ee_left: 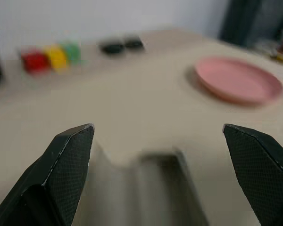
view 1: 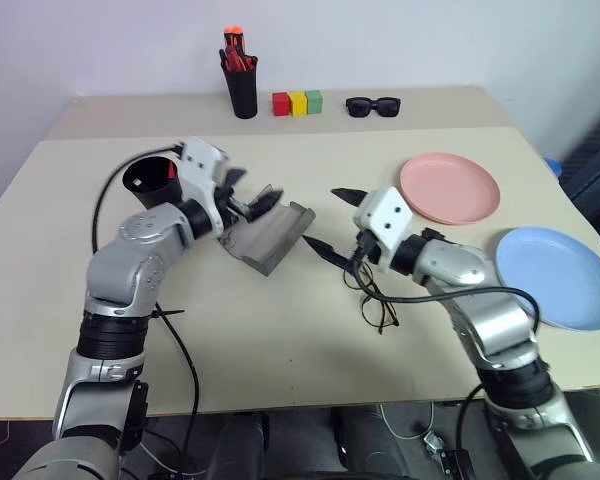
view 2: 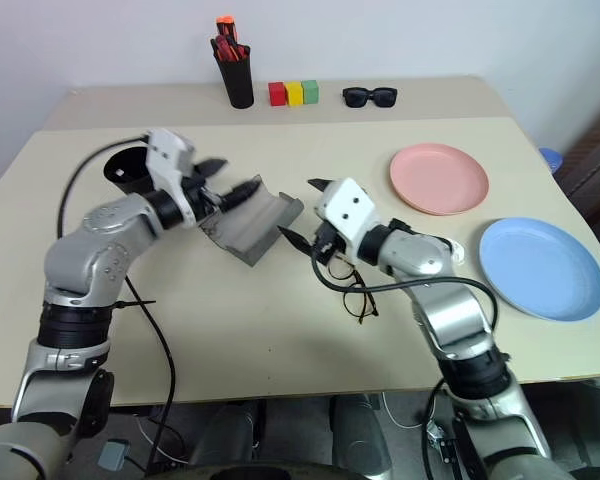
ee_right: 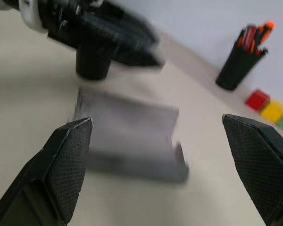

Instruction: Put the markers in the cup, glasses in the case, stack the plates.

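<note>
Nearest on the desk (view 1: pixel 280 340) lie the glasses (view 1: pixel 375 300), thin dark frames resting flat just under the right gripper (view 1: pixel 332 218). That gripper hangs above them with its fingers (ee_right: pixel 66 165) spread wide and nothing between them, pointing across toward the case.

To the right, near the desk's edge, sits the blue plate (view 1: pixel 560 278). The pink plate (view 1: pixel 450 187) lies a little further back, beside it but apart, so the two are not stacked.

In the middle of the desk stands the grey case (view 1: pixel 270 235), open, its curved trough facing up. The left gripper (view 1: pixel 252 192) hovers at the case's far-left end, its fingers (ee_left: pixel 66 165) also spread wide and gripping nothing.

Just behind the left wrist is the black cup (view 1: pixel 152 180), with something red showing inside; I cannot make out both markers.

Along the back edge stand a pen holder (view 1: pixel 242 82) full of orange-red pens, then three small blocks (view 1: pixel 297 103) in red, yellow and green, then black sunglasses (view 1: pixel 372 105).
</note>
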